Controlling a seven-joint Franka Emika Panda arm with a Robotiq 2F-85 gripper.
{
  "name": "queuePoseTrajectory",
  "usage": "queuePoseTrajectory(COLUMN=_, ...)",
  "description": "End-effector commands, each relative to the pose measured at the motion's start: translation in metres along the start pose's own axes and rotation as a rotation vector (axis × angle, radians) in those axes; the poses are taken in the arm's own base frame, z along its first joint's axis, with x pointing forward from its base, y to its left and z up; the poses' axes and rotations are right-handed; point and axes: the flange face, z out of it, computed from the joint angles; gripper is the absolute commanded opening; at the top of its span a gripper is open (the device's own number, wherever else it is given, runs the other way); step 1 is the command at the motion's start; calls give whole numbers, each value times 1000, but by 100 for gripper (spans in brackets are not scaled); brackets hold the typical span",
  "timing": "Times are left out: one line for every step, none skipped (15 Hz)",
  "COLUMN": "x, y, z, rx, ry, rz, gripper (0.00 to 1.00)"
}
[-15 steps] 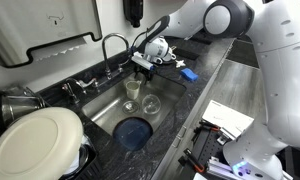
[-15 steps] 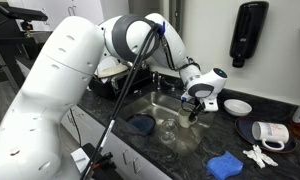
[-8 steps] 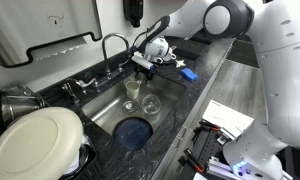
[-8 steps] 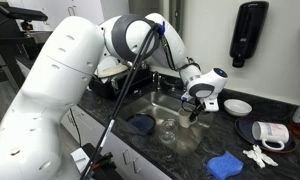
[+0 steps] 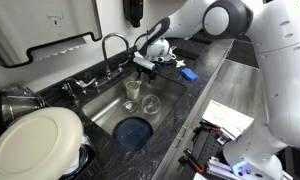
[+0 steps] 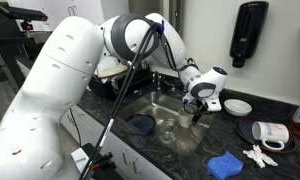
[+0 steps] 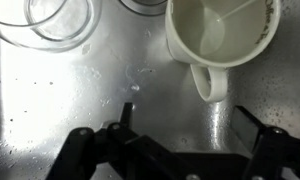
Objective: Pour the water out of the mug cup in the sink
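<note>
The pale greenish mug cup [image 7: 222, 30] stands upright on the sink floor, liquid inside, its handle pointing toward my gripper. It also shows in an exterior view [image 5: 132, 91]. My gripper [image 7: 175, 150] is open and empty, hovering above the sink [image 7: 110, 90] just short of the handle. In both exterior views the gripper [image 5: 143, 66] [image 6: 196, 108] hangs over the basin [image 5: 105, 112] [image 6: 150, 105] near the faucet [image 5: 114, 45]. In the exterior view from the counter side the mug is mostly visible beside the gripper.
A clear glass [image 7: 60, 20] [image 5: 150, 103] [image 6: 168, 130] stands beside the mug. A dark blue dish [image 5: 133, 131] [image 6: 140, 123] lies in the basin. A dark blue plate [image 5: 35, 140], a blue sponge [image 5: 188, 74], a white cloth [image 6: 225, 165] and a white bowl [image 6: 237, 107] sit on the countertop.
</note>
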Motion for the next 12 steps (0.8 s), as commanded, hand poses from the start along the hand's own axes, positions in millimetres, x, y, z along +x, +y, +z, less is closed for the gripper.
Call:
queuePoseTrajectory(x=1, y=0, z=0, rx=-1, ry=0, rz=0, gripper=100)
queuePoseTrajectory(x=-7, y=-4, z=-2, rx=-13, ry=5, rz=-4, gripper=100)
queuePoseTrajectory(x=-13, y=-7, z=-2, rx=-20, ry=10, rz=11, gripper=100)
queuePoseTrajectory(x=-18, y=-9, z=-3, rx=-21, ry=3, rz=23, gripper=100)
queuePoseTrajectory(x=-22, y=-11, z=-3, rx=-21, ry=-4, rz=46, gripper=100)
queuePoseTrajectory(x=-28, y=-13, z=-2, rx=-27, ry=-9, rz=80, gripper=100)
queuePoseTrajectory(x=-33, y=-15, z=-1, rx=-30, ry=-9, rz=109, gripper=100)
queuePoseTrajectory(x=-38, y=-17, z=0, rx=-28, ry=-8, rz=136, gripper=100)
queuePoseTrajectory(x=-41, y=-18, z=2, rx=-25, ry=-5, rz=164, gripper=100)
queuePoseTrajectory(x=-44, y=-19, z=4, rx=-22, ry=-2, rz=191, gripper=100)
queuePoseTrajectory(x=-46, y=-21, z=6, rx=-18, ry=3, rz=215, gripper=100)
queuePoseTrajectory(x=-46, y=-22, z=8, rx=-10, ry=12, rz=237, gripper=100)
